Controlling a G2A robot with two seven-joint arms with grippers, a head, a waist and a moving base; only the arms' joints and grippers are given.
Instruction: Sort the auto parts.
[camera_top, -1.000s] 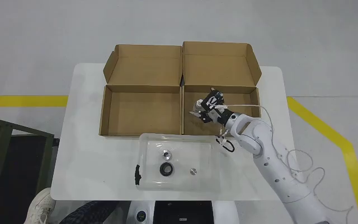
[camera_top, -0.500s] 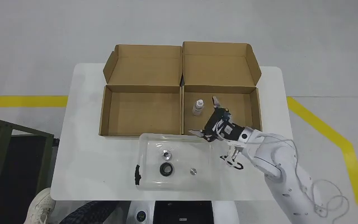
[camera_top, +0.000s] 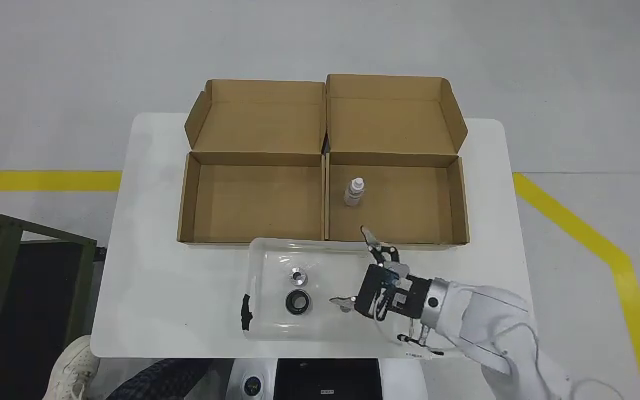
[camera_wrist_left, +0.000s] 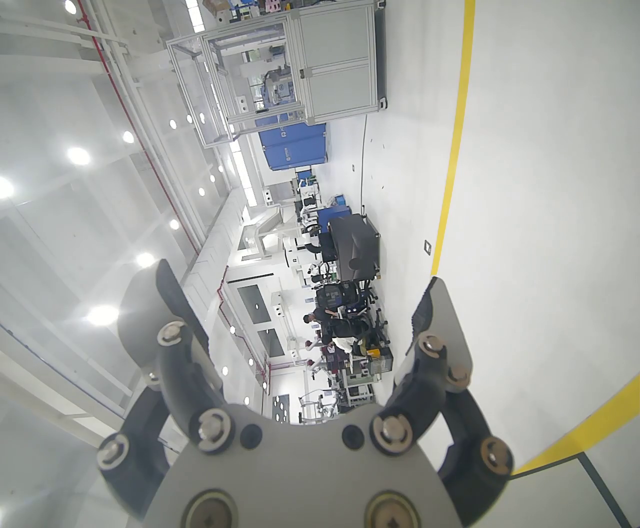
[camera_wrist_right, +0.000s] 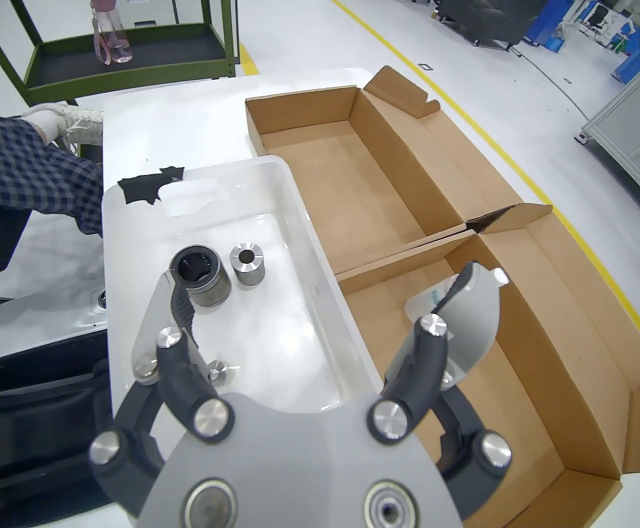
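Hovering over clear tray, right fingers spread beside box.

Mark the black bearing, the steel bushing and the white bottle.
black bearing (camera_wrist_right: 209, 290), right wrist view, on its side wall
steel bushing (camera_wrist_right: 247, 272), right wrist view, on its side wall
white bottle (camera_top: 353, 193), top view, on its body

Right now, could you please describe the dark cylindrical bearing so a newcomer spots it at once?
On the white table, find the clear plastic tray in front of the cardboard boxes. Inside, the dark cylindrical bearing is the largest part and the only dark one, beside a shiny steel bushing.
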